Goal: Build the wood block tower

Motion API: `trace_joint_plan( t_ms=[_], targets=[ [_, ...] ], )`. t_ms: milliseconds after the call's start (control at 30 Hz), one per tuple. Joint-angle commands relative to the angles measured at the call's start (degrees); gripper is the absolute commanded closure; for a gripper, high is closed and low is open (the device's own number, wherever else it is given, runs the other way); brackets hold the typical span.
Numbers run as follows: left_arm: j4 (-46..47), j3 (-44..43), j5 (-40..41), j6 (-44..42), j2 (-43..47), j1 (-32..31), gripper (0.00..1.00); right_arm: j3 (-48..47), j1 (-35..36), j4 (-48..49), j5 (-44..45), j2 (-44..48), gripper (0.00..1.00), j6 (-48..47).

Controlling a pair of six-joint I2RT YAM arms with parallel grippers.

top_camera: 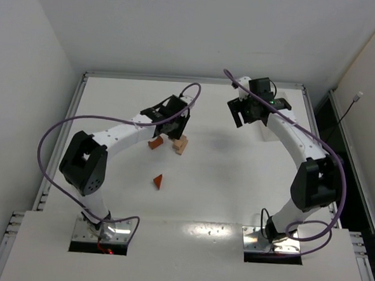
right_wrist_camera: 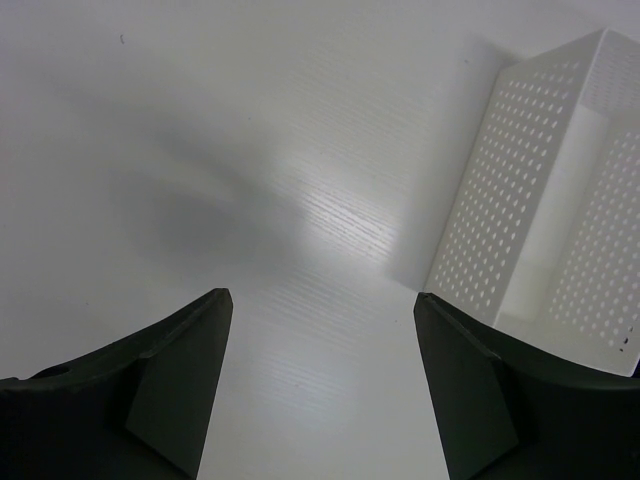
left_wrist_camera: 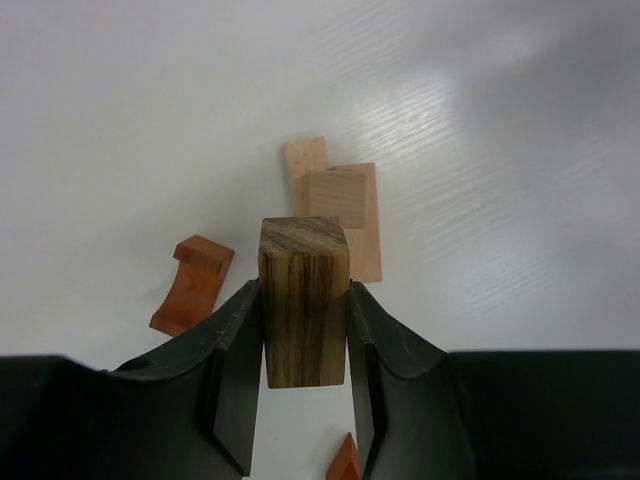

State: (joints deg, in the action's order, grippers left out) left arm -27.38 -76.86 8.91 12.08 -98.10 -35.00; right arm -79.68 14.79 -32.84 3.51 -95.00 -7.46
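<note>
The white surface (top_camera: 236, 182) carries the wood block tower (left_wrist_camera: 338, 205), so far only a low pale stack. Close over the stack, the left fingers (left_wrist_camera: 232, 345) pinch a dark striped block (left_wrist_camera: 303, 300). If it is let go off-centre or tilted, it could slide off or knock the stack apart. An arch (left_wrist_camera: 193, 283) lies just left of the stack. Well to the stack's right, the right fingers (right_wrist_camera: 180, 385) hang spread.

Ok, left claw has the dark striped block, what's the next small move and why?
Probably nudge the left claw forward until the striped block sits over the pale stacked blocks, then lower. The claw is shut on the block, and the pale blocks lie just beyond it, the reddish arch off to one side. The right claw hangs open by the white bin.
</note>
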Motion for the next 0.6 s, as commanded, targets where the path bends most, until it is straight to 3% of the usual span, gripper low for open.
trace_joint_plan(
  t_ms=[0,400,533,567],
  targets=[
    [1.53,0.74,3.93,1.91,-0.68,0.73,1.00,0.75,-0.81,1.81,0.10,2.28,0.29,1.31],
    [3.65,1.98,-1.51,-2.05,-8.06,8.28,1.00,1.28,-1.95,0.76,-1.49,2.28,0.29,1.31],
    [1.98,0.31,-13.18,-4.94,-10.96,11.88,1.00,1.28,-1.95,0.76,-2.10,2.28,0.29,1.31],
    [1.98,-0.39,-19.56,-5.65,-12.10,12.85,1.00,1.28,-1.95,0.24,-2.10,2.28,0.29,1.31]
  ],
)
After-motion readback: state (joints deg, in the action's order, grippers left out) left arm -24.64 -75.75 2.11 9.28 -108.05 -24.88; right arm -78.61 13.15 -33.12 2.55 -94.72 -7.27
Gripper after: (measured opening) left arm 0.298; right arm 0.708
